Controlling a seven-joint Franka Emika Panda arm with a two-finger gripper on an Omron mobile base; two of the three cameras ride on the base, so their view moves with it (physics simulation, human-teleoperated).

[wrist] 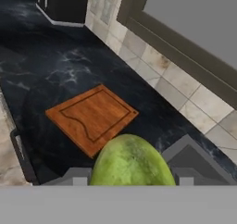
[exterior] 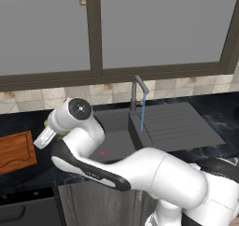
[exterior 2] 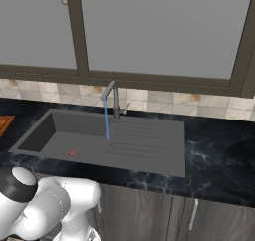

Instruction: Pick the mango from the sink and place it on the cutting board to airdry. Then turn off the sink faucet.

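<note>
One mango (wrist: 130, 162), clamped in the gripper (wrist: 129, 183), hangs beside one cutting board (wrist: 91, 117); one sink faucet (exterior 2: 112, 96) pours into one sink (exterior 2: 144, 153).

Ahead of the fingers (wrist: 129, 183), the cutting board (wrist: 92, 118) lies flat on the black tabletop (wrist: 55, 61), most of its top face unobstructed. Between the fingers, the mango (wrist: 131, 162) is clamped, and the nearest edge of the board is partly hidden behind it. To one side of the fingers, approach is bounded by the tiled wall (wrist: 171, 79) and window frame (wrist: 185, 42). Behind the fingers, the sink (exterior: 116, 136) lies open, with the sink faucet (exterior: 138, 92) and its water stream (exterior: 143, 112) rising at its back edge.
</note>
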